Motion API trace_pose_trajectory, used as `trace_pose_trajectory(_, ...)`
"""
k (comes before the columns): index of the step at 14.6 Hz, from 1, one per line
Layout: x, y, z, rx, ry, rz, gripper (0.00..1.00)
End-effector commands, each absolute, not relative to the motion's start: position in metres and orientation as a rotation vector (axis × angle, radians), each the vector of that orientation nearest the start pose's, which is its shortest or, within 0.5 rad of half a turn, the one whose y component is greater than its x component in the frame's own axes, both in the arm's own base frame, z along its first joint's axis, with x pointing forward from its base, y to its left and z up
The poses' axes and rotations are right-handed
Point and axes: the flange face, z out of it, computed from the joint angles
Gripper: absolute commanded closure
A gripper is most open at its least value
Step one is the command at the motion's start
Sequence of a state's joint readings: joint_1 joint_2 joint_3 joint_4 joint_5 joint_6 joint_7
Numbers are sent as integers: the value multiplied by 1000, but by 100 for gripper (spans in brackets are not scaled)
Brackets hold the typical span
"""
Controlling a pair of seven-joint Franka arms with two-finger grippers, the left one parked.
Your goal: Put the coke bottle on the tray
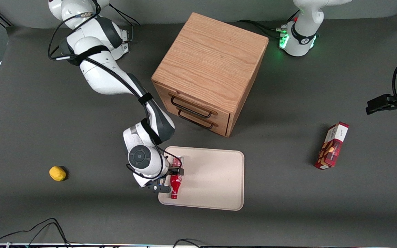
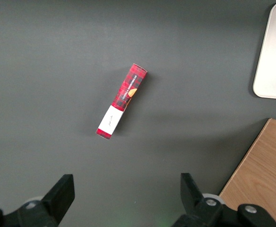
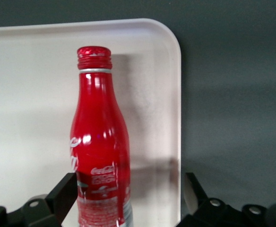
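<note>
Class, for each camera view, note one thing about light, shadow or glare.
Front view: the cabinet casts a soft shadow on the table. Right wrist view: white glare spots on the coke bottle, between the open end effector fingers over the tray. Left wrist view: even light on the snack box.

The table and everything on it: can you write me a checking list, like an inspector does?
Surface: dark grey table, flat and matte.
Job's things: coke bottle lies on its side on the cream tray, near the tray edge toward the working arm's end, cap toward the front camera.
Clutter: wooden drawer cabinet with two dark handles, farther from the front camera than the tray; red snack box toward the parked arm's end; small yellow object toward the working arm's end.
Grippers: gripper is over the tray at the bottle, fingers apart either side of its body.
Cables: black cables at the table edge nearest the front camera.
Surroundings: pale wall behind the table, floor at the left.
</note>
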State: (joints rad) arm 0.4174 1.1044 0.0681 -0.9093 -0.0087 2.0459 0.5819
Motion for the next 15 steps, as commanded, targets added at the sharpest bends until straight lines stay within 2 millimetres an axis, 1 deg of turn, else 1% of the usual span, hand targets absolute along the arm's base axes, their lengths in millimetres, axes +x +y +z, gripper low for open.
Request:
trace_pose_trajectory(1, 715, 350, 217, -3068, 198, -22, 0)
trace_pose_trajectory(2, 715, 350, 219, -3068, 201, -17, 0)
trace_pose_trajectory(4, 713, 349, 234, -3074, 203, 16, 0)
trace_pose_trajectory(6, 710, 347, 261, -3084, 205, 50, 0)
trace_pose_trajectory(7, 708, 346, 277, -3089, 208, 65, 0)
trace_pose_trajectory(8, 706, 345, 299, -3087, 217, 64, 0)
trace_pose_trajectory(9, 702, 342, 314, -3093, 255, 84, 0)
trace_pose_trajectory(10, 701, 326, 331, -3097, 296, 119, 0)
trace_pose_trajectory(11, 693, 313, 345, -3112, 304, 175, 0)
trace_pose_trajectory(12, 680, 307, 368, -3120, 293, 185, 0)
trace_pose_trajectory(13, 665, 298, 387, -3129, 285, 194, 0)
trace_pose_trajectory(15, 638, 271, 422, -3136, 290, 195, 0)
